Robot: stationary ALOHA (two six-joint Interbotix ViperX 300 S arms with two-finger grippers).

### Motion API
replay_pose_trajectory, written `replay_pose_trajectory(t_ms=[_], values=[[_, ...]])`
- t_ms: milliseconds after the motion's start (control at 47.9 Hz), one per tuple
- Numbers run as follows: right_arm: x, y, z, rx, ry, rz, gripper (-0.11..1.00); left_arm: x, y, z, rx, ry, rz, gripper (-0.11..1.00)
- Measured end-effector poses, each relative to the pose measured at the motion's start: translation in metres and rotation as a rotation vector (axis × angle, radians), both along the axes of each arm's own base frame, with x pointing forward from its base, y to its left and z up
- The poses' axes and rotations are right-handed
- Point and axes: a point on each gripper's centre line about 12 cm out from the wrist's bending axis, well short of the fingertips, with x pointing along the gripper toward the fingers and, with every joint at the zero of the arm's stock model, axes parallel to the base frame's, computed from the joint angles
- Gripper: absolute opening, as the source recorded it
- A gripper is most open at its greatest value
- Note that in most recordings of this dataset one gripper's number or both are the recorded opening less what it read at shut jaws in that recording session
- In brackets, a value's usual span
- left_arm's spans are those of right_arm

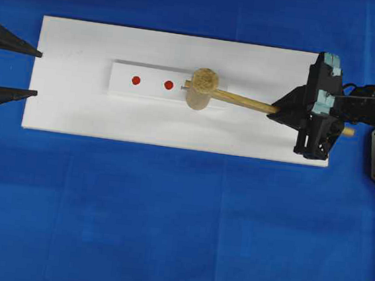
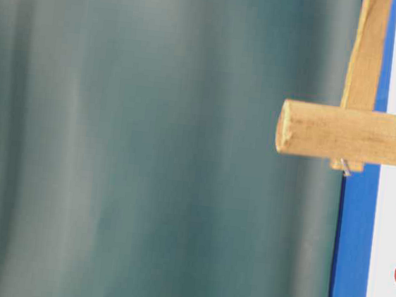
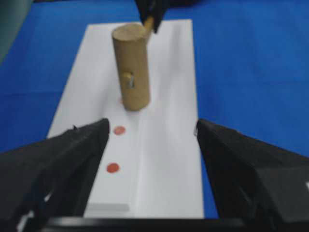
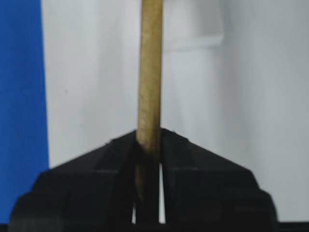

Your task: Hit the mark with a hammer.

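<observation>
The right gripper [image 1: 278, 110] is clamped on the hammer [image 1: 204, 89] handle, its head over the right end of the raised strip [image 1: 123, 81], so grasping looks done; striking a red mark [image 1: 168, 85] remains, while the left gripper [image 3: 152, 140] rests spread.

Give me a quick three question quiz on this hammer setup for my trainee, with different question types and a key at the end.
1. True or false: the right claw is shut on the hammer handle.
2. How many red marks are visible on the raised white strip in the overhead view? A) one B) two C) four
3. Fill in: the left claw is ____ and holds nothing.

Key: 1 true; 2 B; 3 open.
</observation>
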Motion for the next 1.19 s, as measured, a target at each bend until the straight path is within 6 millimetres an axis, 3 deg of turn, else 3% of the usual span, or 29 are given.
replay_pose_trajectory(t_ms=[230, 584, 939, 1190], values=[[-0.005, -0.002, 0.03, -0.042, -0.134, -0.016, 0.03, 0.0, 0.0, 0.0, 0.0, 0.0, 0.0, 0.69], [-0.025, 0.0, 0.097, -0.148, -0.398, 0.013, 0.03, 0.0, 0.0, 0.0, -0.001, 0.0, 0.0, 0.69], [-0.021, 0.0, 0.091, -0.146, -0.366, 0.02, 0.03, 0.0, 0.0, 0.0, -0.001, 0.0, 0.0, 0.69], [0.001, -0.003, 0.093, -0.144, -0.336, 0.022, 0.03, 0.0, 0.0, 0.0, -0.001, 0.0, 0.0, 0.69]])
